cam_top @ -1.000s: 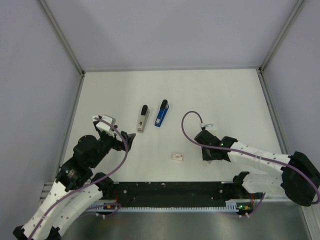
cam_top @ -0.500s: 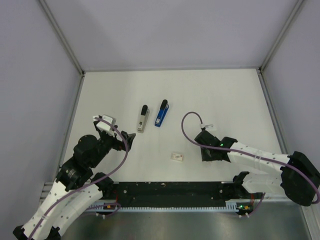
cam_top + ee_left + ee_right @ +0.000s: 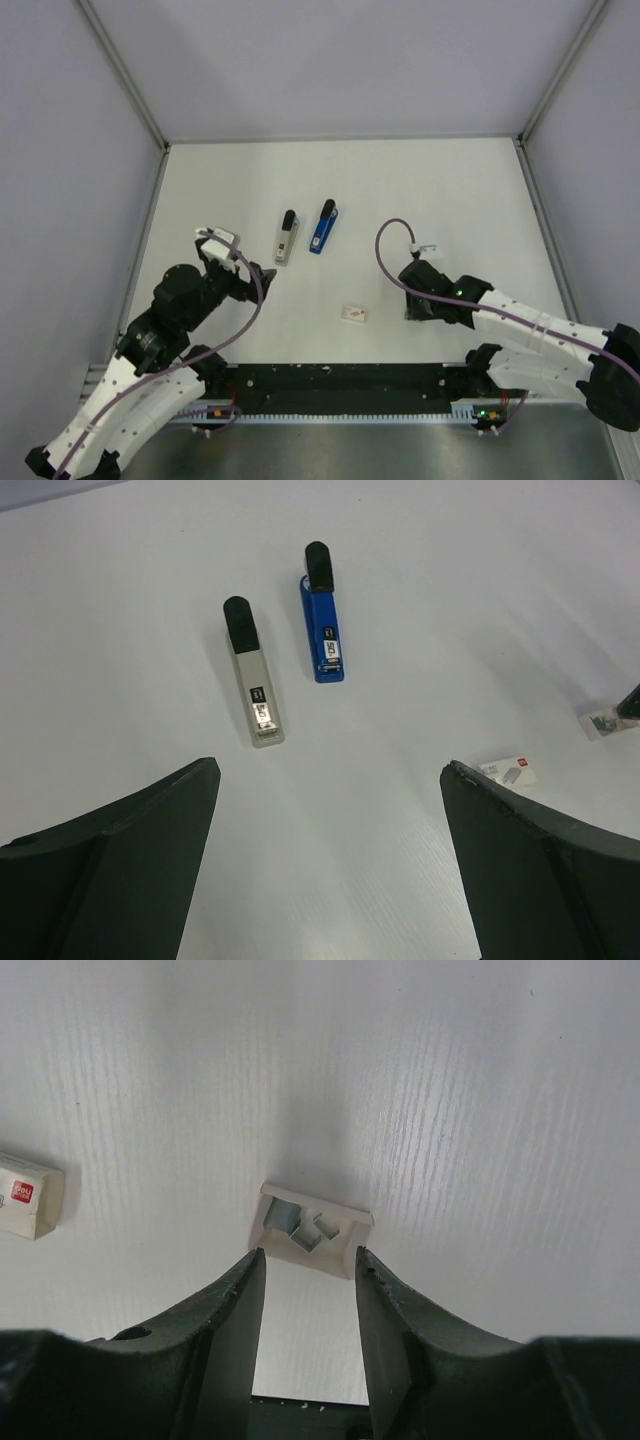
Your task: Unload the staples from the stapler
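The blue stapler (image 3: pixel 322 227) lies closed on the white table, a grey stapler (image 3: pixel 286 238) just to its left. In the left wrist view the blue stapler (image 3: pixel 324 630) and the grey stapler (image 3: pixel 255 685) lie ahead of my left gripper (image 3: pixel 328 772), which is wide open and empty. My left gripper (image 3: pixel 263 273) is near and left of both staplers. My right gripper (image 3: pixel 308 1255) is open, its tips at the near edge of a small white tray (image 3: pixel 312 1230) holding loose staples. In the top view my right gripper (image 3: pixel 411 310) is right of the staplers.
A small white staple box (image 3: pixel 354 314) lies between the arms; it also shows in the left wrist view (image 3: pixel 508 771) and the right wrist view (image 3: pixel 28 1195). Grey walls enclose the table. A black rail (image 3: pixel 340 380) runs along the near edge.
My left arm has shifted slightly right and forward. My right arm has shifted slightly to the right. The staplers and the staple box have not moved.
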### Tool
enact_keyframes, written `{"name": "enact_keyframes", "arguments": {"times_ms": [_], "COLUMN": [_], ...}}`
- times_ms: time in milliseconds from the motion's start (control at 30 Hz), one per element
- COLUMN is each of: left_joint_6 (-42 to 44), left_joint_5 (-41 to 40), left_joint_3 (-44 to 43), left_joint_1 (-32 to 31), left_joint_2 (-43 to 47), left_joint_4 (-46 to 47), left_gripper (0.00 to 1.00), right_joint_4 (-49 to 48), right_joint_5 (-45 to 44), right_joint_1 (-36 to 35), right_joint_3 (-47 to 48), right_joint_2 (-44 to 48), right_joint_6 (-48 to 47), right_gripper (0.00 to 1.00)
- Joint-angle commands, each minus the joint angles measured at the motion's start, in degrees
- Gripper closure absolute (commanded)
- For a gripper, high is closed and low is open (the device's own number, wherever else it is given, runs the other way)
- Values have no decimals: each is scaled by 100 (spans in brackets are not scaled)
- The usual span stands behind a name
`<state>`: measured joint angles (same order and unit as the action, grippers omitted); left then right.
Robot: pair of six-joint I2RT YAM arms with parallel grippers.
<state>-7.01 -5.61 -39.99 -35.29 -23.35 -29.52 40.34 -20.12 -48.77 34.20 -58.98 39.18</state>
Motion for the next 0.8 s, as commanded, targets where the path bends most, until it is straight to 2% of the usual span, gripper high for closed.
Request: {"name": "enact_keyframes", "arguments": {"times_ms": [0, 133, 233, 467, 767], "left_joint_6": [208, -2, -274, -872, -1154], "left_joint_5": [928, 1833, 2098, 2063, 2011], "left_joint_3": [-360, -624, -467, -203, 44], "left_joint_1": [4, -13, -13, -31, -145], "left_joint_2": [-624, -1521, -1803, -2576, -3727], "left_joint_4": [149, -54, 235, 727, 1413], "left_gripper": [2, 2, 2, 2, 14], "right_joint_4": [194, 238, 360, 598, 607], "right_joint_5": [-142, -106, -263, -537, -686], "right_joint_1": [70, 70, 79, 79, 79], "right_joint_3": [123, -35, -88, -80, -115], "right_joint_2": [325, 571, 625, 739, 555], "right_joint_6": [195, 494, 687, 1074, 1443], "right_gripper": [58, 58, 58, 59, 62]}}
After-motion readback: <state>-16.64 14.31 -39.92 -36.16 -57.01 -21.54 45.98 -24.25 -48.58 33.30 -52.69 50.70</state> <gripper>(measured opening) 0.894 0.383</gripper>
